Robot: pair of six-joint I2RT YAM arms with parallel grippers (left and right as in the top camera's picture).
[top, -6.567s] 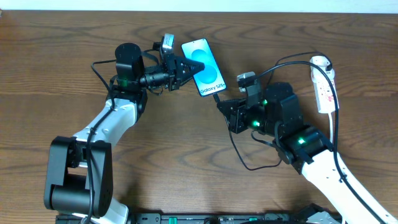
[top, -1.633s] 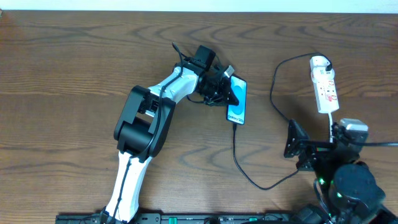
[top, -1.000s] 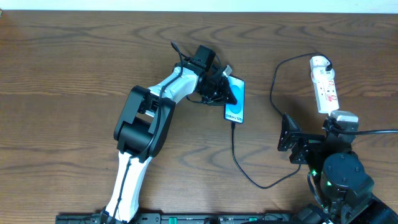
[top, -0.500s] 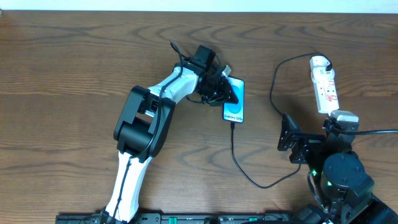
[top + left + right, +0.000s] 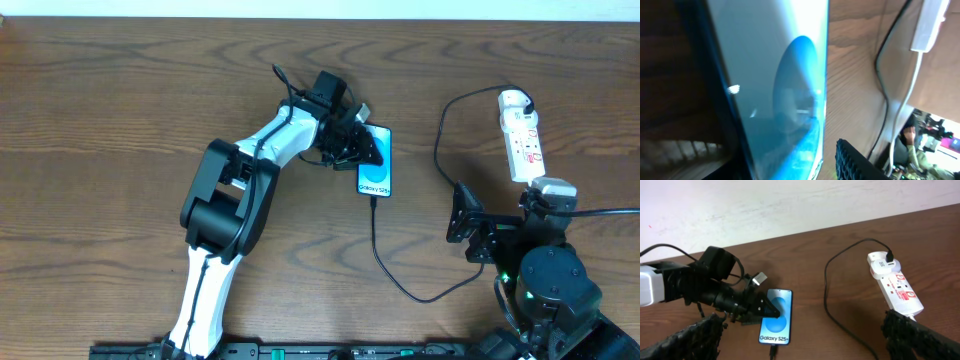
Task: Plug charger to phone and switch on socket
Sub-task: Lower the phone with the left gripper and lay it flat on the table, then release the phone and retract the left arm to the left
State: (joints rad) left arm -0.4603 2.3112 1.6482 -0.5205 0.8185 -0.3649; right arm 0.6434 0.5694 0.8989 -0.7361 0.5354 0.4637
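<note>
Your phone (image 5: 375,167) lies face up on the bench (image 5: 120,100), a little right of the middle and nearer the far edge than the near one, with its lit blue screen up. The left fingers (image 5: 855,161) are at the middle of its left long side. The wrist view shows the screen between them, and they are opening. That looks meant to let go of the phone just laid down. The charger cable (image 5: 374,232) has its connector (image 5: 372,199) seated at the phone's near end, so the plugging-in step looks done. From there the cable loops toward the near edge and back up to the power strip (image 5: 522,140), which lies along the right edge near the far right corner. The strip's farthest outlet holds the white plug (image 5: 880,262), and the other outlets look unused. The right fingers (image 5: 695,337) are spread wide and hold nothing. They hang on the right side, about midway between the near and far edges, facing the strip, probably lined up for the switch. Whether that switch is on is too small to tell.
</note>
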